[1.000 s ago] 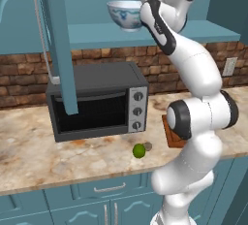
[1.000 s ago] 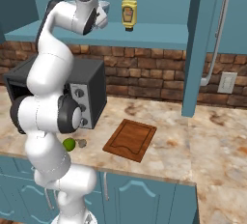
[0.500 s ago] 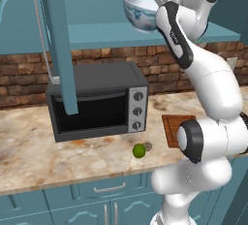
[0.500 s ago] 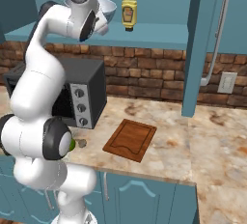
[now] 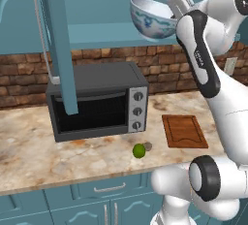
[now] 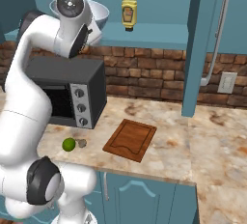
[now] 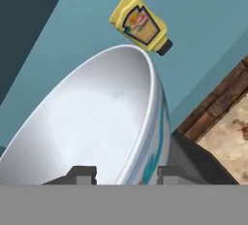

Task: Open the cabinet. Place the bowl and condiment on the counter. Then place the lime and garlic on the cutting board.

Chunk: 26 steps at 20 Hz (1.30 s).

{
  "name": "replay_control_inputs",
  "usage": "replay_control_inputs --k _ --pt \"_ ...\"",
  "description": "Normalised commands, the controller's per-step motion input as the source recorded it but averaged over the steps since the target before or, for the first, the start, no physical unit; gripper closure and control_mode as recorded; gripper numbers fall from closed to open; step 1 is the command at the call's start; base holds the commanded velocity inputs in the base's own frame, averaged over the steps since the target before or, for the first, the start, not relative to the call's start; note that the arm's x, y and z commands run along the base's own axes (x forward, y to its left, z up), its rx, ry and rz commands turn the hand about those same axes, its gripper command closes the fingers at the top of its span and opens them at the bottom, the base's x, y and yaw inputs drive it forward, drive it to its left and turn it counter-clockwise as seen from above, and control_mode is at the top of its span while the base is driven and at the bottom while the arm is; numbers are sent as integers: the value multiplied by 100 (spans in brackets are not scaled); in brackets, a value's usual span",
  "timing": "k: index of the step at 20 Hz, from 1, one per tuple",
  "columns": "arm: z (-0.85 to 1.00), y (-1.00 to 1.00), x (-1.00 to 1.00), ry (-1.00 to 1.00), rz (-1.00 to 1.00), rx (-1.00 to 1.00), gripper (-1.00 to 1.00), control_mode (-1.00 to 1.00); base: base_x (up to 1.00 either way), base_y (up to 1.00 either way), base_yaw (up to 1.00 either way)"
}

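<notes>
Looking over the left base view, you see the bowl point(image 5: 153, 19) tilted high above the toaster oven point(image 5: 97, 101), out in front of the open cabinet, with the gripper point(image 5: 177, 5) at its rim; the lime point(image 5: 139, 151) and garlic point(image 5: 148, 146) lie on the counter point(image 5: 43, 156) near the cutting board point(image 5: 183, 131). From the right base view, you find the condiment bottle point(image 6: 128, 14) standing on the cabinet shelf point(image 6: 159, 34). Through the hand view, your fingers point(image 7: 81, 174) pinch the bowl's rim between them.

Brick backsplash point(image 5: 101, 69), marble counter point(image 5: 58, 156), teal lower cabinets point(image 6: 144, 196).
</notes>
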Motion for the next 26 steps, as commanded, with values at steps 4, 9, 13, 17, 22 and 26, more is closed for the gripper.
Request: replay_control_inputs --k 4,9,13,17,22,26 --pt "0 6 -100 -5 24 0 100 -100 0 0 0" --pt "-3 9 -100 -2 25 0 100 -100 0 0 0" --pt "-40 63 -97 3 34 -13 100 -100 0 0 0" --pt "-71 97 -80 8 42 -26 100 -100 0 0 0" --pt "-97 81 -19 13 36 -30 100 -100 0 0 0" --pt "-100 33 20 5 26 -20 100 -100 0 0 0"
